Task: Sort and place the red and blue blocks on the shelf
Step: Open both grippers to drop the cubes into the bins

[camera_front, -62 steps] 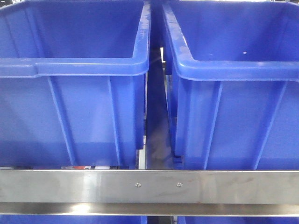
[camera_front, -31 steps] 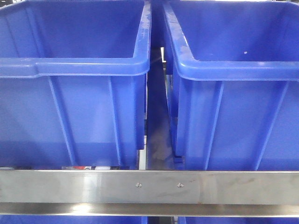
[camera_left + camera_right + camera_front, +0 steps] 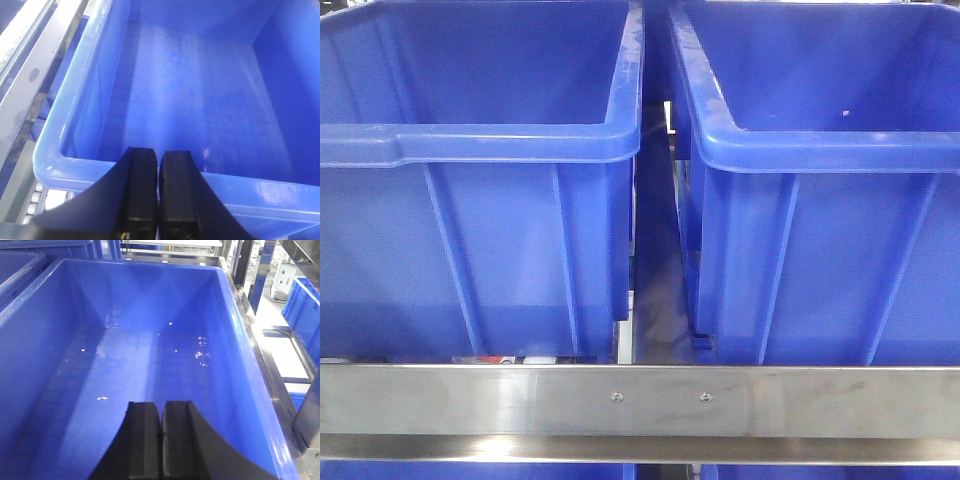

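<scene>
Two large blue tubs [image 3: 480, 150] [image 3: 820, 150] are sitting side by side on the shelf, behind its brushed steel front rail [image 3: 640, 400] with two screws. Left gripper [image 3: 159, 167] and right gripper [image 3: 161, 417] are each hanging over a tub, jaws clenched on nothing. Neither block is showing in any view

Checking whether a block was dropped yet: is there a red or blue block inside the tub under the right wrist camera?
No, the blue tub holds only small white flecks.

front view | tubs [image 3: 480, 200], shelf rail [image 3: 640, 400] | no visible change since earlier
</scene>
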